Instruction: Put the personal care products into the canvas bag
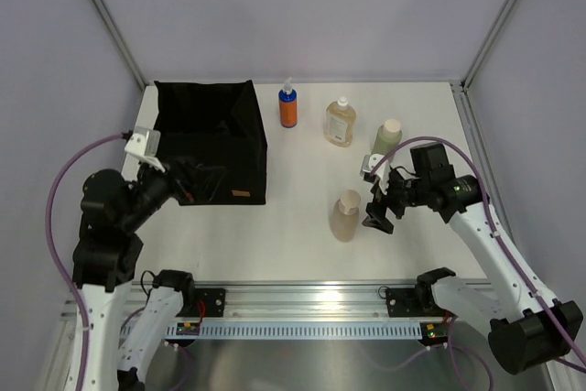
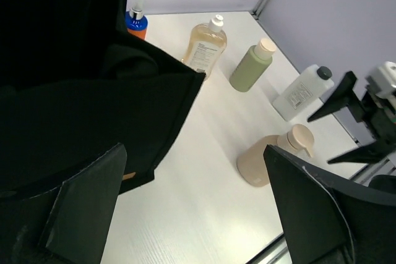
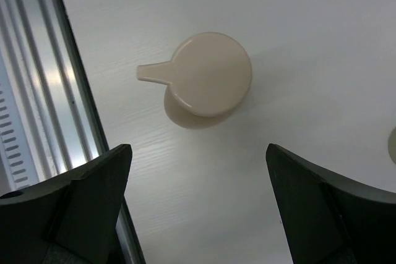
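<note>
the black bag (image 1: 211,139) stands open at the far left of the table (image 1: 302,254). the left gripper (image 1: 188,180) is at its near edge, fingers wide apart. an orange bottle (image 1: 288,109), an amber bottle (image 1: 340,123) and a green bottle (image 1: 388,137) stand right of the bag. the beige bottle (image 1: 347,215) stands nearer. the right gripper (image 1: 380,211) hangs just beside it, fingers apart, holding nothing.

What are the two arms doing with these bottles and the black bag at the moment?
The right gripper hangs open right over the beige bottle, which stands on the table and is not yet gripped. The left gripper is open at the near side of the canvas bag. The orange bottle, amber bottle and pale green bottle stand outside the bag, farther back.
</note>
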### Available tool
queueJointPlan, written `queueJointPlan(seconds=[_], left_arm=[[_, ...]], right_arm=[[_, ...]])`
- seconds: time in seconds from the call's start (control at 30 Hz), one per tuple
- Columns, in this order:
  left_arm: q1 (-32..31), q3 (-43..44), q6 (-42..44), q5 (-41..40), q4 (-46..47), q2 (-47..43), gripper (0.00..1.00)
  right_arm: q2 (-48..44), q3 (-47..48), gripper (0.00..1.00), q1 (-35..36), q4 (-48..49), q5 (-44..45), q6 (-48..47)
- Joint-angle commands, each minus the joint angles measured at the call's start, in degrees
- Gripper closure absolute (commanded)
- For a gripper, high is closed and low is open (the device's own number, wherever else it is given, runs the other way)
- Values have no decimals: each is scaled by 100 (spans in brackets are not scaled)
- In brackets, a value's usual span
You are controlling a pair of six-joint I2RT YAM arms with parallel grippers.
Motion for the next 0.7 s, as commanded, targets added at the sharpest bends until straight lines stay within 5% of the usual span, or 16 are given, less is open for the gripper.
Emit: queueJointPlan(seconds=[0.0,0.23,0.67], left_arm=[[2,-178,-90,150,-193,-654,1],[2,-775,-546,79,-80,-1103,1],[2,-1092,-951,-44,52,-1437,1]], right_arm=[[-383,-436,1,297,1395,1070,948],[-543,-1615,1,1167,2582,1827,2320],[503,-1554,4,1994,3813,2583,3033]])
